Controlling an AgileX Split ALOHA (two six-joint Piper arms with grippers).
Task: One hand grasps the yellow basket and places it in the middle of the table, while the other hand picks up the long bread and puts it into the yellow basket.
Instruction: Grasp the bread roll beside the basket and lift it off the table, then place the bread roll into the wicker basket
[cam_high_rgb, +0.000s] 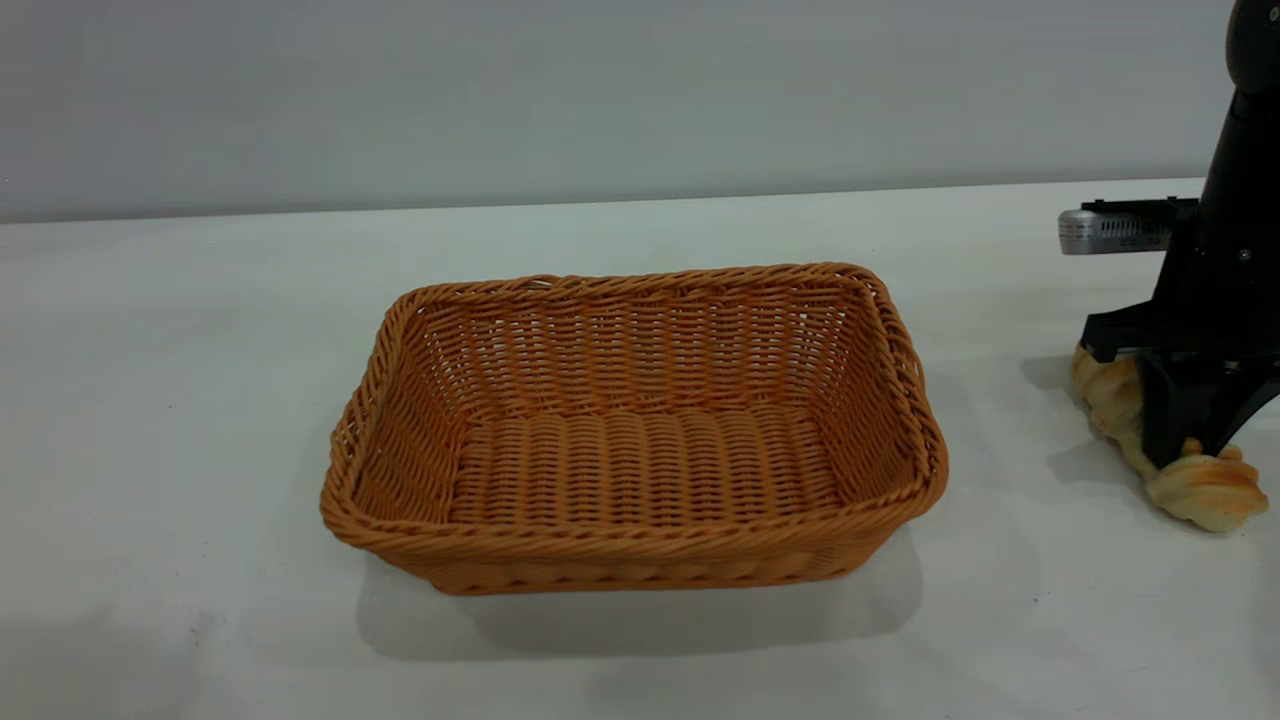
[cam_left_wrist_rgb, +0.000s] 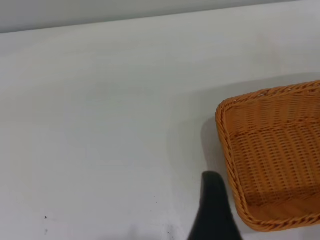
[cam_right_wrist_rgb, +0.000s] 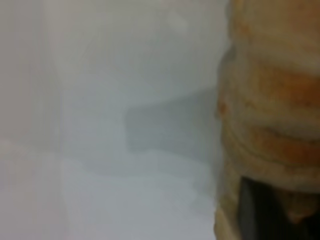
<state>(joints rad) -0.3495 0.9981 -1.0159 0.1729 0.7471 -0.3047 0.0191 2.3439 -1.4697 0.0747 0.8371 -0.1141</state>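
Exterior view shows the table (cam_high_rgb: 200, 400), a broad white top, carrying everything. The yellow basket (cam_high_rgb: 633, 430) sits upright and empty near the middle of the table, its long sides running along the front and back edges, nothing touching it. Toward the table's right edge, well apart from the basket, the long bread (cam_high_rgb: 1205, 490) lies on the surface. The right gripper (cam_high_rgb: 1185, 440) is down over the bread's middle, its 2 black fingers closed against the loaf, with both ends of the bread sticking out past them; the right wrist view shows the bread (cam_right_wrist_rgb: 270, 115) close up against a dark finger. In the left wrist view 1 black finger (cam_left_wrist_rgb: 214, 210) of the left gripper hangs over bare table just beside a corner of the basket (cam_left_wrist_rgb: 272, 155), not touching it; whether that gripper's fingers are apart or together cannot be told.
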